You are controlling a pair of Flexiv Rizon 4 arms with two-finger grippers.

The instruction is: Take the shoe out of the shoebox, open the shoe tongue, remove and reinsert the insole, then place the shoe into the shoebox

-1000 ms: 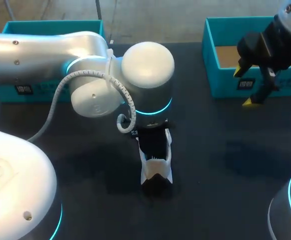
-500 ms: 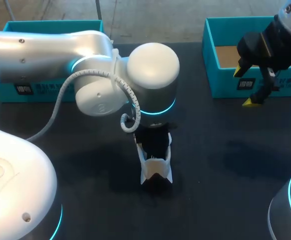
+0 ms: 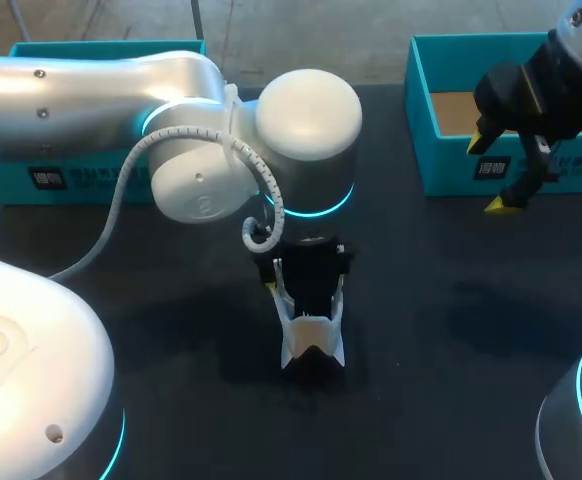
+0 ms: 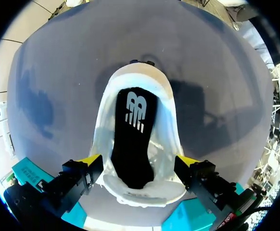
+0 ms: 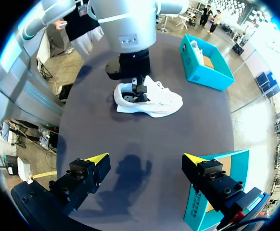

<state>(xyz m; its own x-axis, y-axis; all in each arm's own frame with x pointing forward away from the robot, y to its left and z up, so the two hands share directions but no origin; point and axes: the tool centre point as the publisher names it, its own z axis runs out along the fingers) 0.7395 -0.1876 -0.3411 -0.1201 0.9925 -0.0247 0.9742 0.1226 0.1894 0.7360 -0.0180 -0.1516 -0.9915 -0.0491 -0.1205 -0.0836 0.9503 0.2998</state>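
A white shoe [image 3: 313, 345] lies on the dark table near the middle, with a black insole [image 4: 133, 139] lying inside it. My left gripper [image 3: 309, 268] hangs right over the shoe's opening. In the left wrist view the left gripper [image 4: 139, 163] is open, and its yellow fingertips [image 4: 91, 161] stand wide on either side of the shoe [image 4: 171, 125], holding nothing. My right gripper [image 3: 509, 170] hovers open and empty at the back right, in front of the teal shoebox [image 3: 423, 110]. From the right wrist the shoe [image 5: 161, 103] shows ahead of the right gripper [image 5: 146, 161].
A second teal box [image 3: 101, 48] stands at the back left, partly behind my left arm. The right box shows a bare cardboard floor. In the right wrist view the far teal box [image 5: 205, 72] holds something white, and a near teal box [image 5: 217, 192] sits beside the fingers.
My left gripper has opened, letting go of what it pinched in the shoe, and its fingers now show on both sides. The left arm shifted slightly right. The right arm stayed still.
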